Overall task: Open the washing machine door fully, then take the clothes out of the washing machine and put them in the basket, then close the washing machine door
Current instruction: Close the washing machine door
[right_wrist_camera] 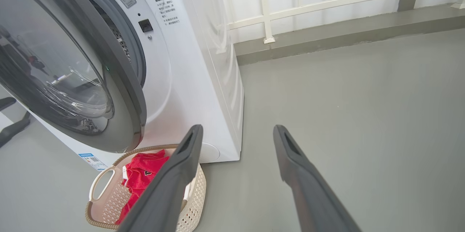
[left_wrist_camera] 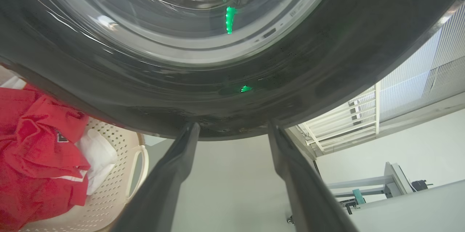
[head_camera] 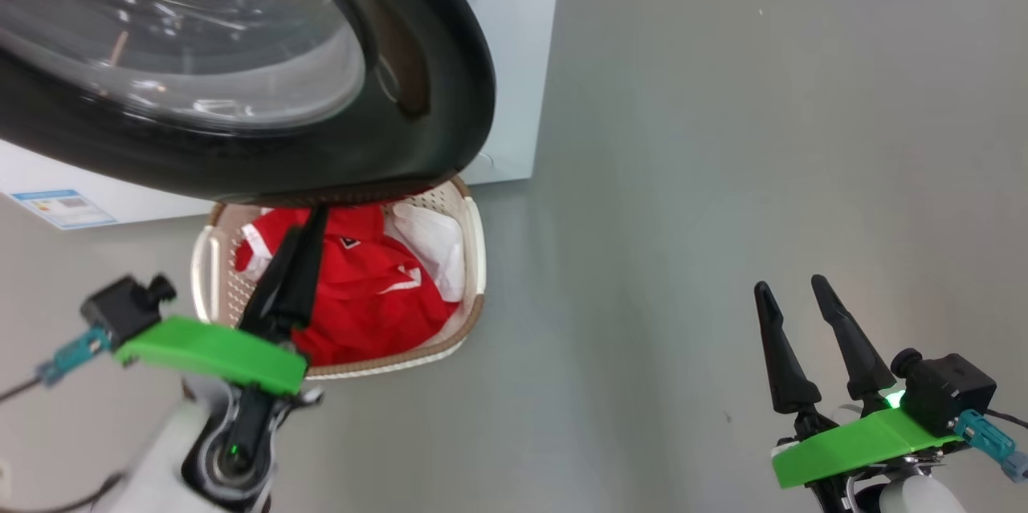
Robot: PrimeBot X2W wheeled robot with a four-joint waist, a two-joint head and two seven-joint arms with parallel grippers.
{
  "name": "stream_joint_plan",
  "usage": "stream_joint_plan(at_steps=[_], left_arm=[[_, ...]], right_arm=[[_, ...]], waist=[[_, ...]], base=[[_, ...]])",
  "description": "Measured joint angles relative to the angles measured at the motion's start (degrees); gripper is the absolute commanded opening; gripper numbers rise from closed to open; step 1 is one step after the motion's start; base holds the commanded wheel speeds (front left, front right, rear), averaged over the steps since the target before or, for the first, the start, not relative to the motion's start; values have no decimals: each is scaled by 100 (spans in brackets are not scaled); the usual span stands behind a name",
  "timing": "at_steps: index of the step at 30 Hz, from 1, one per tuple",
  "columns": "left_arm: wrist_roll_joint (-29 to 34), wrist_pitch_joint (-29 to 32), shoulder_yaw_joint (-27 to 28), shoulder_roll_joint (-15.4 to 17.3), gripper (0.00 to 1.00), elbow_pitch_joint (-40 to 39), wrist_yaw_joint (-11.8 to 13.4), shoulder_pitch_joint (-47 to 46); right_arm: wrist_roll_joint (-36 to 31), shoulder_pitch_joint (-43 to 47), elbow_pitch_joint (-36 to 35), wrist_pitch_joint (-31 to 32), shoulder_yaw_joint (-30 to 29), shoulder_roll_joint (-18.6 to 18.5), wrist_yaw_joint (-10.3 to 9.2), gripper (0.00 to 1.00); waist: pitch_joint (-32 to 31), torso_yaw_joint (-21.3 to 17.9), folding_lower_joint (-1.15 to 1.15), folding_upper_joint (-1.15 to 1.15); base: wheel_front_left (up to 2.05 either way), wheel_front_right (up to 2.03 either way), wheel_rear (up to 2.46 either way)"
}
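Note:
The washing machine door [head_camera: 450, 95] stands swung out from the washing machine [head_camera: 514, 55], its black rim hanging over the basket [head_camera: 475, 256]. The clothes lie in the basket: a red shirt [head_camera: 369, 288] and a white cloth [head_camera: 434, 244]. My left gripper [head_camera: 309, 224] hovers above the shirt, just under the door's rim [left_wrist_camera: 254, 108]. In the left wrist view, my left gripper [left_wrist_camera: 233, 126] is open and empty, with the shirt [left_wrist_camera: 36, 152] and the basket [left_wrist_camera: 134, 166] at lower left. My right gripper [head_camera: 799, 308] is open over bare floor, far right of the basket [right_wrist_camera: 98, 188].
Grey floor [head_camera: 723, 136] stretches to the right of the machine. A white railing [right_wrist_camera: 265, 7] and a low grey ledge run behind it. A blue sticker [head_camera: 64, 208] marks the machine's front. White furniture [left_wrist_camera: 396, 181] stands further off.

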Motion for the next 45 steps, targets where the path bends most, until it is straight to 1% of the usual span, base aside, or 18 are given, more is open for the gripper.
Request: stream_joint_plan(at_steps=[4, 10, 15, 20, 25, 26, 31, 38, 43, 45], left_arm=[[302, -15, 183, -57, 100, 113, 0, 434], [745, -15, 470, -124, 100, 85, 0, 1074], [1352, -15, 681, -136, 100, 76, 0, 1445], [2024, -15, 1082, -188, 100, 42, 0, 1724], [2680, -15, 1524, -310, 100, -73, 0, 1989], [2680, -15, 1524, -310, 100, -73, 0, 1989], [3549, -15, 1892, -357, 100, -253, 0, 2185], [4905, -15, 2328, -559, 100, -557, 0, 2380], [5736, -15, 2664, -847, 100, -945, -1, 2603], [6013, -15, 2767, -910, 100, -1090, -1, 2676]], right_arm=[[-149, 109, -8, 0, -88, 0, 0, 100], [-188, 360, -3, 0, -183, 3, 0, 100], [-221, 473, -5, 1, -268, 7, 0, 100], [-268, 581, -4, 0, -336, 8, 0, 100], [-278, 583, 1, 1, -354, 8, 0, 100], [-278, 583, 1, 1, -354, 8, 0, 100], [-280, 597, 0, 0, -368, 8, 0, 100], [-320, 599, -1, 0, -375, 9, 0, 100], [-321, 606, -11, 0, -427, 10, 0, 100], [-321, 626, -33, 0, -471, 10, 0, 100]], waist=[[-154, 115, 0, 0], [-359, 293, 0, 0], [-463, 459, 0, 0], [-542, 591, 0, 0], [-627, 665, 0, 0], [-627, 665, 0, 0], [-665, 711, 0, 0], [-677, 721, 0, 0], [-688, 704, 0, 0], [-675, 699, 0, 0]], base=[[0, 0, 0], [0, 0, 0], [0, 0, 0], [0, 0, 0], [0, 0, 0], [0, 0, 0], [0, 0, 0], [0, 0, 0], [0, 0, 0], [0, 0, 0]])
